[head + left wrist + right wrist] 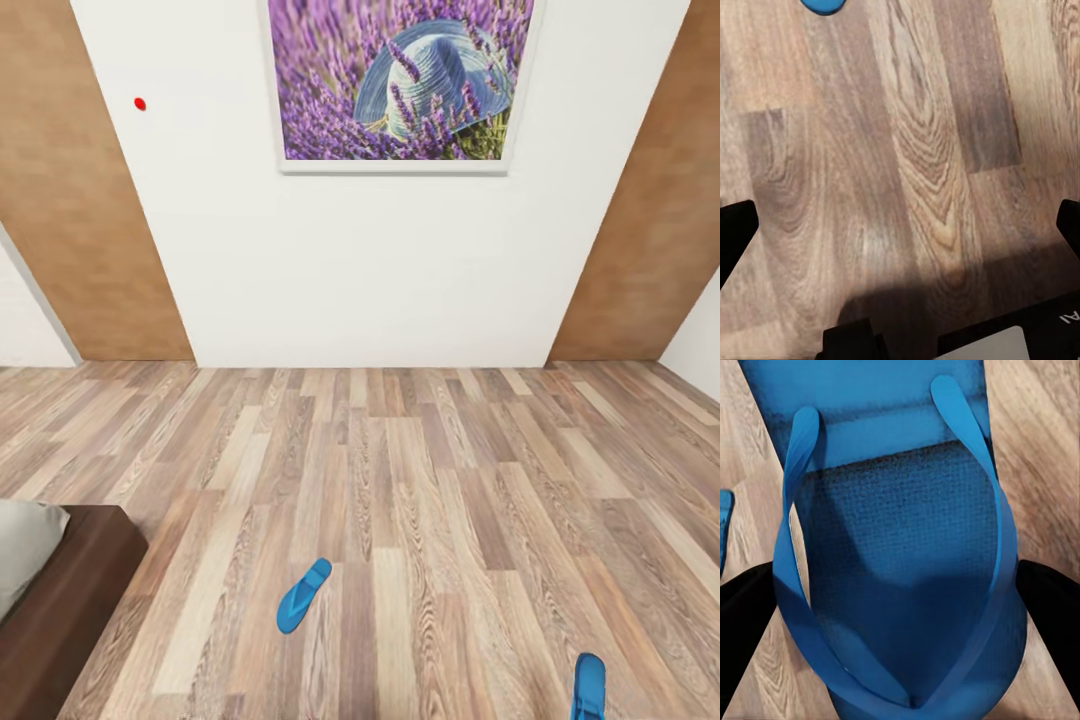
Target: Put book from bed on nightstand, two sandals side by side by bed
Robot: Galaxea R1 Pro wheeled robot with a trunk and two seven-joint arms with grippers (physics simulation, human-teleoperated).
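One blue sandal (303,596) is seen lying on the plank floor (420,480) at lower center of the head view, near the bed corner (60,590) at lower left, while the other sandal (907,555) is gripped between the right gripper (900,607) fingers, and the left gripper (900,225) is spread wide over bare floor.

Wood-plank floor (420,480), two blue sandals (303,595) (588,686) well apart, bed (60,600) corner
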